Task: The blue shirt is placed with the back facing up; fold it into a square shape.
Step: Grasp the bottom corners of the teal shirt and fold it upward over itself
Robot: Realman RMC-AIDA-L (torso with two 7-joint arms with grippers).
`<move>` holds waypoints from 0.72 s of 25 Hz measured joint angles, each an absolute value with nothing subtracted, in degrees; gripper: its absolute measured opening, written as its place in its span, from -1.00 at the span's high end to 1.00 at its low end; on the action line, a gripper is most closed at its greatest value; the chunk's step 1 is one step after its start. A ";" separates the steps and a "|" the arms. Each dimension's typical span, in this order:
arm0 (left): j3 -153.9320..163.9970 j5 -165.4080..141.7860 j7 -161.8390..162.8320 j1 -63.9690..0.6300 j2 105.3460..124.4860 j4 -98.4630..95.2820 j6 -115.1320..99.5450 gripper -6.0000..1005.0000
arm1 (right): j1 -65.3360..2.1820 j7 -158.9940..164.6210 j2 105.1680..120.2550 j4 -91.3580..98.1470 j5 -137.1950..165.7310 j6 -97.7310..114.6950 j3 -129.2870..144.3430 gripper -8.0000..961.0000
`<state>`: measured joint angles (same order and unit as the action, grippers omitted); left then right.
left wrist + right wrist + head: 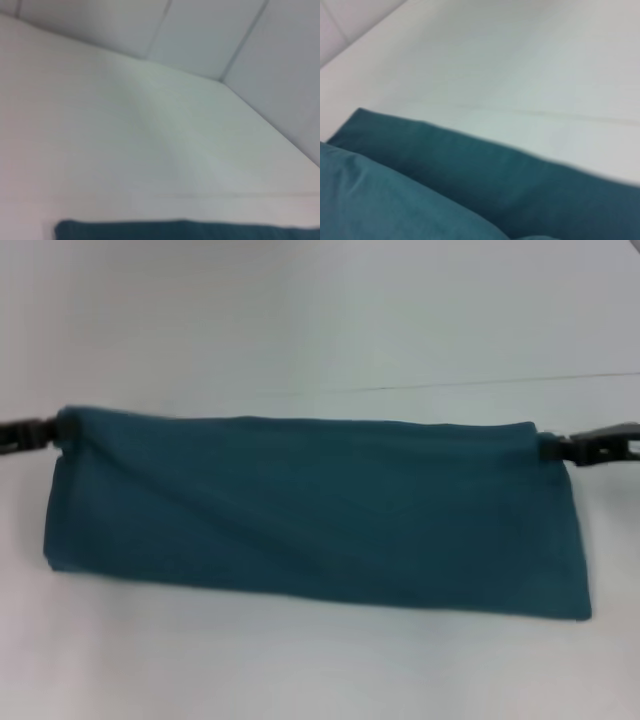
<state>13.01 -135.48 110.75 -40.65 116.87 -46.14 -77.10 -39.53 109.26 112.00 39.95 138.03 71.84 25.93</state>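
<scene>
The blue shirt (310, 515) is held over the white counter (320, 330) as a long horizontal band, already folded over itself. The visible surface is plain dark teal with no lettering showing. Its far edge is straight and taut between the two pincers; its near edge runs slightly slanted, lower toward the robot's right. A soft diagonal crease descends from the far left corner across the fabric.

The left pincer (52, 432) grips the far left corner of the band, fingers closed on the fabric. The right pincer (548, 448) grips the far right corner in the same manner, closed on the fabric. Both arms enter from the frame edges above the counter.

Only the head view shows the whole band and both pincers. The left wrist view shows only a thin strip of the blue shirt (185, 231) at the picture's edge, with bare counter (125, 140) beyond and panelled wall surfaces (210, 35) meeting at a corner. The right wrist view shows the blue shirt (470, 190) close up as two overlapping layers, one fold lying over another, with counter (530, 65) behind. Neither wrist view shows its own fingers.

A thin seam line (500, 381) crosses the counter behind the shirt.
</scene>
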 joint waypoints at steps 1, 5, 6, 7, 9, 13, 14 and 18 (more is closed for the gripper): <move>13.48 -135.06 110.76 -41.27 117.03 -45.54 -75.02 0.79 | -40.33 108.85 112.43 38.81 137.94 68.36 26.26 0.77; 18.16 -132.46 110.79 -43.36 117.86 -42.91 -64.29 0.78 | -42.36 106.87 114.03 35.90 137.29 58.89 26.81 0.77; 19.54 -131.84 110.77 -43.82 118.09 -42.39 -61.89 0.78 | -42.83 106.39 114.35 35.30 136.98 57.01 27.01 0.76; 20.79 -131.27 110.67 -44.23 118.24 -41.97 -59.54 0.78 | -43.30 106.11 114.57 34.74 136.72 55.26 27.27 0.76; 23.37 -130.33 110.43 -45.01 118.59 -41.03 -54.88 0.77 | -44.04 105.91 115.01 33.83 136.43 51.78 28.07 0.76; 27.69 -128.44 110.24 -46.04 119.50 -40.31 -47.89 0.76 | -44.61 105.34 115.98 33.43 134.64 45.98 30.22 0.75; 28.50 -128.10 110.23 -46.15 119.57 -40.19 -46.97 0.76 | -44.66 105.03 116.10 33.40 133.93 44.96 30.75 0.75; 32.13 -126.68 110.24 -46.79 119.90 -39.68 -42.09 0.75 | -45.00 104.34 116.21 33.34 131.64 41.27 32.46 0.74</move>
<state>32.13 -126.68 110.24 -46.79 119.90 -39.68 -42.09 -45.00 104.34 116.21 33.34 131.64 41.27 32.46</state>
